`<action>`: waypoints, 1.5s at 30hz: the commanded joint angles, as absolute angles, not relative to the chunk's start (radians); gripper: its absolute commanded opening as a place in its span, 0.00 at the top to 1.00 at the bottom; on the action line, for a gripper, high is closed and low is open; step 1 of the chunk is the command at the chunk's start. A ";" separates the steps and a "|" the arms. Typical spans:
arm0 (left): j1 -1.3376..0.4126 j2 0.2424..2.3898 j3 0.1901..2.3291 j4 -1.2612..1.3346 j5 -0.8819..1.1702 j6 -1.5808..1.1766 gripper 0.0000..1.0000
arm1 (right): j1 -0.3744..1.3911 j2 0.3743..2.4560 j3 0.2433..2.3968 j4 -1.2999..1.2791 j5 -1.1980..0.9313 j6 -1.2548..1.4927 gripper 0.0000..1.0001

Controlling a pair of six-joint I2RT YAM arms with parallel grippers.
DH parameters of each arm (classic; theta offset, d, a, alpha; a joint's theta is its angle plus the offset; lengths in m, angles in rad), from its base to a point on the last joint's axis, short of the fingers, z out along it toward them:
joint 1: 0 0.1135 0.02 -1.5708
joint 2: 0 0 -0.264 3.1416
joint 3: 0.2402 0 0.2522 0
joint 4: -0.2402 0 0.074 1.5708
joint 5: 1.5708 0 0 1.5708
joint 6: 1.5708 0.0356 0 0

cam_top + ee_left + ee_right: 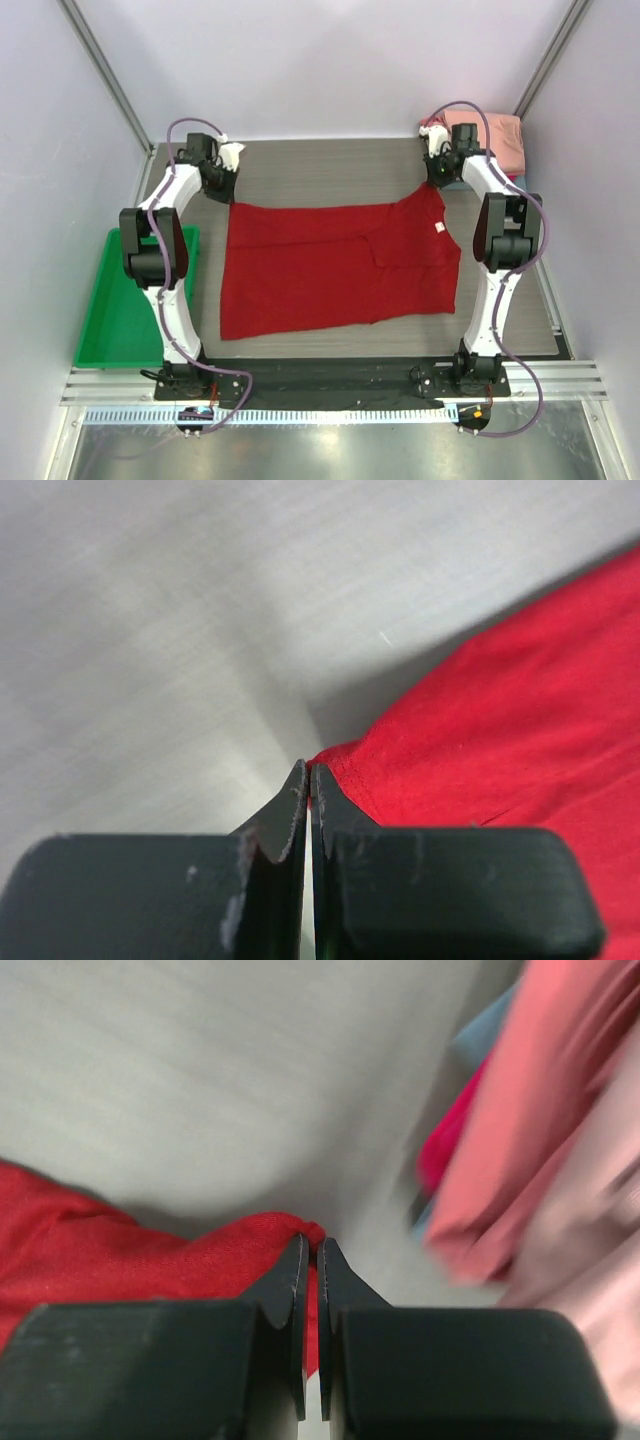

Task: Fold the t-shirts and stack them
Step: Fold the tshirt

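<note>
A deep red t-shirt (pixel 335 268) lies spread flat on the table, its small white neck label (pixel 440 228) near the right edge. My left gripper (pixel 226 192) is at the shirt's far left corner. In the left wrist view it (pixel 308 778) is shut on the tip of the red cloth (pixel 500 730). My right gripper (pixel 436 180) is at the far right corner, shut (pixel 312 1247) on a pinch of red cloth (pixel 120 1250), which rises slightly there. A stack of folded t-shirts (pixel 492 140), salmon-pink on top, sits at the back right.
A green plastic tray (pixel 135 300) lies on the table on the left, next to the left arm. In the right wrist view the folded stack (pixel 530 1130) is close on the right, with red and bluish layers under the pink. Walls enclose the back and both sides.
</note>
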State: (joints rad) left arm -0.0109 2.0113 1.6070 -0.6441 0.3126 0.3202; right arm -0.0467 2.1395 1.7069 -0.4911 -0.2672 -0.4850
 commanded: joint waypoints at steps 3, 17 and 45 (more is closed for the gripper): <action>-0.005 2.114 1.775 -0.565 0.221 0.313 1.00 | -0.040 2.220 1.896 -0.408 -0.232 -0.430 0.99; -0.005 1.698 1.844 -0.635 0.371 0.201 1.00 | -0.032 1.768 1.890 -0.446 -0.290 -0.402 0.99; 0.071 1.137 1.710 -0.690 0.356 0.270 1.00 | 0.032 1.089 1.757 -0.618 -0.219 -0.561 0.99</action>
State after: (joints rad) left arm 0.0643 1.0561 1.7210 -0.7017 0.3321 0.2527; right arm 0.0311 1.0027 1.7863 -0.6849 -0.2459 -0.5198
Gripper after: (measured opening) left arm 0.005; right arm 0.062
